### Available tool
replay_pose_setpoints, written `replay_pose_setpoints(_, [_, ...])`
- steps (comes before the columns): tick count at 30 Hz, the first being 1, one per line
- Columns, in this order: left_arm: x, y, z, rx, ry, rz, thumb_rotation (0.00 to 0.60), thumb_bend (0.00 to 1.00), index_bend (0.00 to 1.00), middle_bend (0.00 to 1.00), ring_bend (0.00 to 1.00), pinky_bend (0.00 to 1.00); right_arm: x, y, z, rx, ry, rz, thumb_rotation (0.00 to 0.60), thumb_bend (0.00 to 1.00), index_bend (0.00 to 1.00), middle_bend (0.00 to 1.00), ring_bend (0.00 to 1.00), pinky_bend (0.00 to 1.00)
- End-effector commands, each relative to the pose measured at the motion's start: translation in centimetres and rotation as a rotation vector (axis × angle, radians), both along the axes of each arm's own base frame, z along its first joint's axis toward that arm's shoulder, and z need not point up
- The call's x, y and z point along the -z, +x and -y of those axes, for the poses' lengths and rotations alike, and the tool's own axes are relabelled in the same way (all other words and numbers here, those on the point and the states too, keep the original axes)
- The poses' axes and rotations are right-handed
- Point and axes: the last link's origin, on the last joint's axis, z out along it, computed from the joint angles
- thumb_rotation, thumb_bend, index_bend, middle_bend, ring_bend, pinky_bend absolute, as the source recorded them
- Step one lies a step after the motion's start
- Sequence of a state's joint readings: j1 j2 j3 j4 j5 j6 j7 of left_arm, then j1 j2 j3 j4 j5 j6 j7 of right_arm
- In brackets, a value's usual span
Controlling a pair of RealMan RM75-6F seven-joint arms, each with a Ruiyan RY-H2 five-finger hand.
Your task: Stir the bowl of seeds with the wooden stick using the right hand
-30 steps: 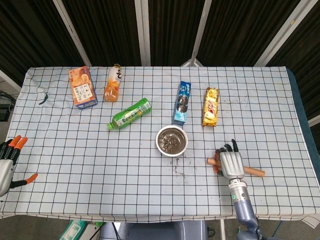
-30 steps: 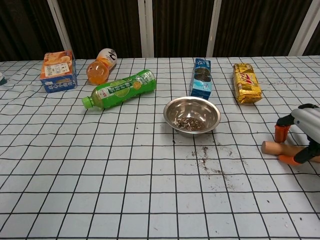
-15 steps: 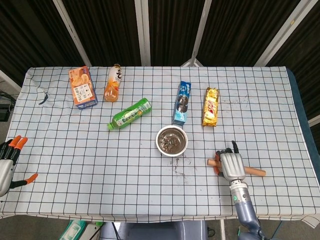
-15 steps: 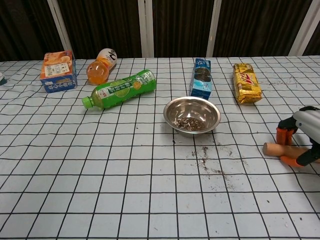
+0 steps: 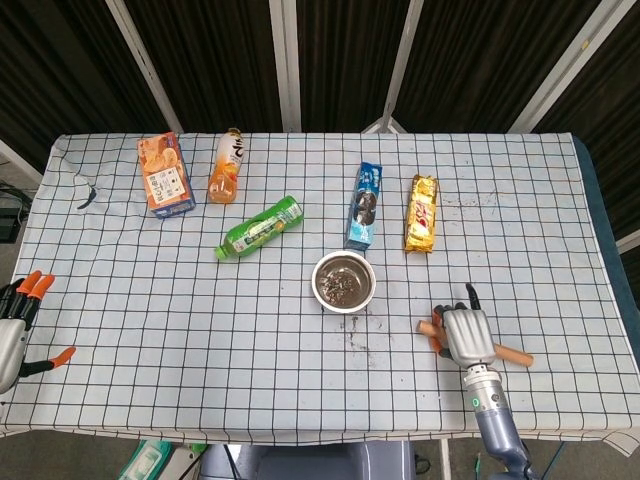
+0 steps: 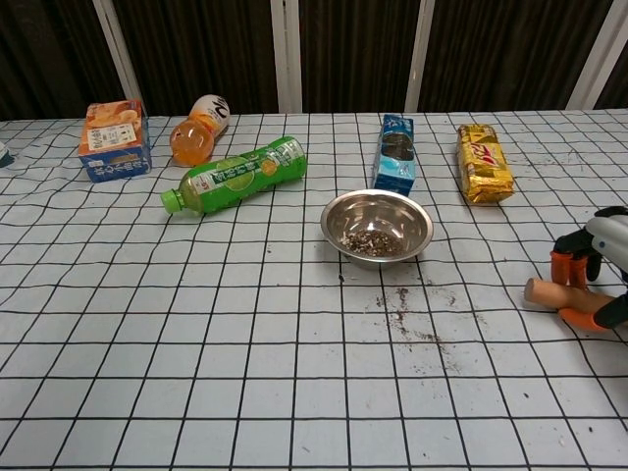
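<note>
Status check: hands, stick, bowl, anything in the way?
Right hand over the wooden stick, grip unclear. Left hand idle at table edge. Bowl of seeds untouched, path clear; spilled seeds beside it.

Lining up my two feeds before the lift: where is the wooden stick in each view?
Head view: wooden stick lower right, under the right hand.
Chest view: wooden stick at the right edge, mid-height.
Shared landmark: the metal bowl, to its left in both.

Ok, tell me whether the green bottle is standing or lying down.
Lying down. The green bottle rests on its side on the table, cap end toward the robot's left.
</note>
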State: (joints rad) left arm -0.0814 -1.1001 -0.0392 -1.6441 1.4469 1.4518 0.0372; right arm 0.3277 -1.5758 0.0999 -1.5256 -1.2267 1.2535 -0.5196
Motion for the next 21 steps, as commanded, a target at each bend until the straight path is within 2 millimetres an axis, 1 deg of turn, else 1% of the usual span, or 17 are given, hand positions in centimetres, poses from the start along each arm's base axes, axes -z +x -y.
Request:
replay_pose_setpoints(1, [0.0,0.0,0.0,0.0,0.0,-0.001,0.6,0.02,0.0,0.0,0.0,0.0,-0.2,0.0,-0.1,-0.002,0.002,0.004,0.6,0.65,0.69,0.59,0.44,0.0])
replay_pose_setpoints(7, [0.0,0.0,0.0,-0.001,0.002,-0.001,0.6,0.02,0.0,0.0,0.0,0.0,-0.7,0.2,-0.2,-0.013,0.002,0.027,0.6,0.66,0.72,0.62,0.47,0.0])
replay_pose_setpoints(10, [0.0,0.0,0.0,-0.001,0.002,-0.001,0.6,0.02,0.0,0.0,0.0,0.0,-1.2,0.6,0.0,-0.018,-0.01,0.088,0.6,0.66,0.73,0.62,0.48,0.0])
replay_pose_setpoints(17, [0.0,-0.1,0.0,-0.005,-0.001,0.004,0.6,0.02,0.0,0.0,0.0,0.0,-3.5,2.2,0.7,0.047,-0.035,0.401,0.6,0.68,0.76,0.64,0.49,0.0])
replay_pose_setpoints(21, [0.0,0.0,0.0,-0.006,-0.001,0.006,0.6,0.02,0.0,0.0,0.0,0.0,-5.4,3.0,1.3,0.105,-0.045,0.598,0.6,0.69,0.76,0.64,0.5,0.0])
